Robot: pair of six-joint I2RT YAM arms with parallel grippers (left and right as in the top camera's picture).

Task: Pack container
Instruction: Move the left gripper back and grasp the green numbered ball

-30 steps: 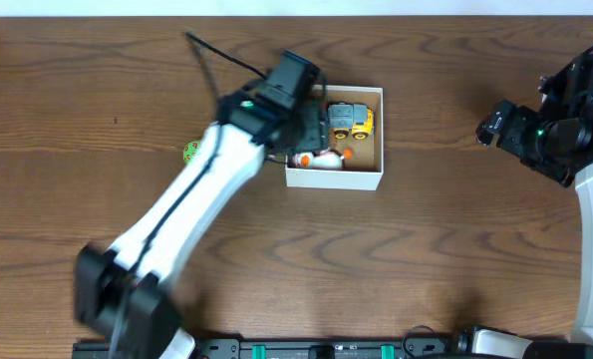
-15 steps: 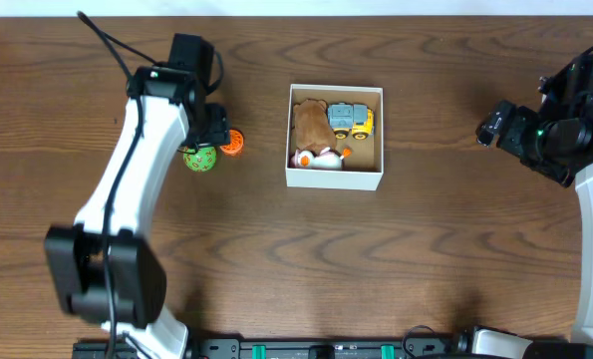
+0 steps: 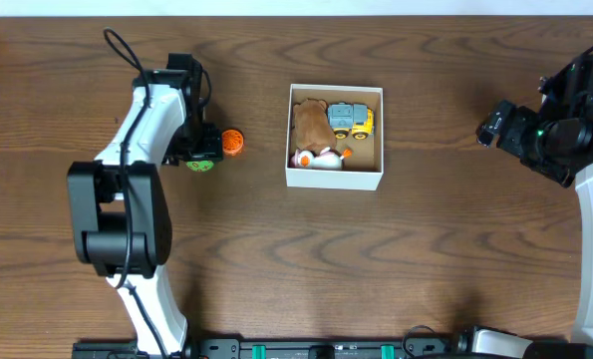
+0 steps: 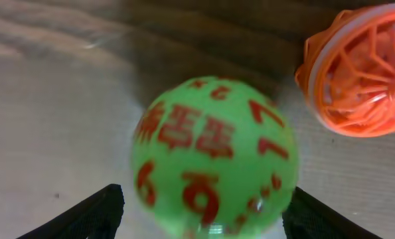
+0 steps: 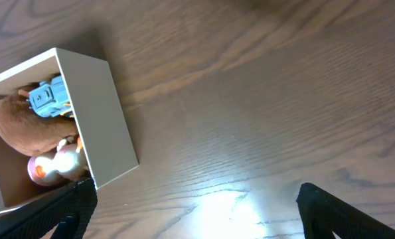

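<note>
The container (image 3: 336, 179) is a white-walled box with a tan inside at the table's middle. It holds a brown plush toy (image 3: 310, 125), a blue and yellow toy truck (image 3: 350, 120) and a white and orange toy (image 3: 319, 157). It also shows in the right wrist view (image 5: 101, 99). A green ball with red marks (image 4: 214, 156) lies on the table between the open fingers of my left gripper (image 4: 200, 222). It shows in the overhead view (image 3: 202, 161), partly under the gripper (image 3: 196, 150). An orange lattice ball (image 3: 232, 143) lies just right of it (image 4: 360, 70). My right gripper (image 3: 500, 125) is open and empty, far right.
Brown wooden table (image 3: 376, 259) all round. A black cable (image 3: 122, 50) runs from the left arm at the back left.
My left arm has swung left from the container to the two balls, and its open gripper has come down around the green ball. The right arm has not moved.
</note>
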